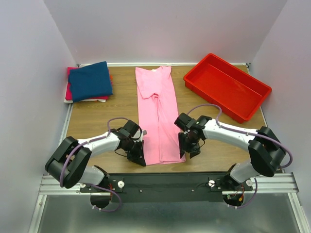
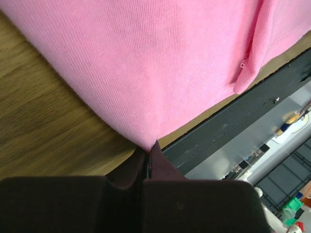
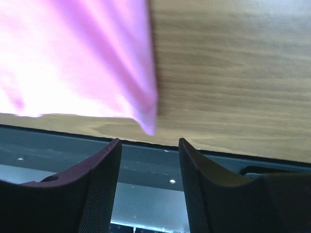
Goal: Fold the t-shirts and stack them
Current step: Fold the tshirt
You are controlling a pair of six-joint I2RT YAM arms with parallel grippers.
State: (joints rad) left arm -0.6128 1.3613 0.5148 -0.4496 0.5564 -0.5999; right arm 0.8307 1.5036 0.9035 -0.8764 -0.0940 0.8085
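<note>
Handling this pink t-shirt (image 1: 156, 116) means dealing with light, limp knit: I judge it weighs next to nothing, sags wherever it is unsupported, and drags on the wood rather than sliding. The two corners of the near hem look like the right places to take hold, both at once, so that end can be carried up toward the collar without skewing. It lies in the middle of the counter (image 1: 97, 121) as a long narrow strip, sleeves turned in, collar at the far end, hem at the near edge, with a crease running down its length. My left end effector (image 1: 137, 156) is pressed together on the near-left hem corner, the cloth peaking up into its tips. My right end effector (image 1: 188, 147) is spread, and the near-right corner sits just ahead of it, not between the jaws, so nothing is held on that side. The folded stack (image 1: 90, 81), navy shirt (image 1: 92, 77) on top, sits at the far left, and the red tray (image 1: 228, 85) at the far right
</note>
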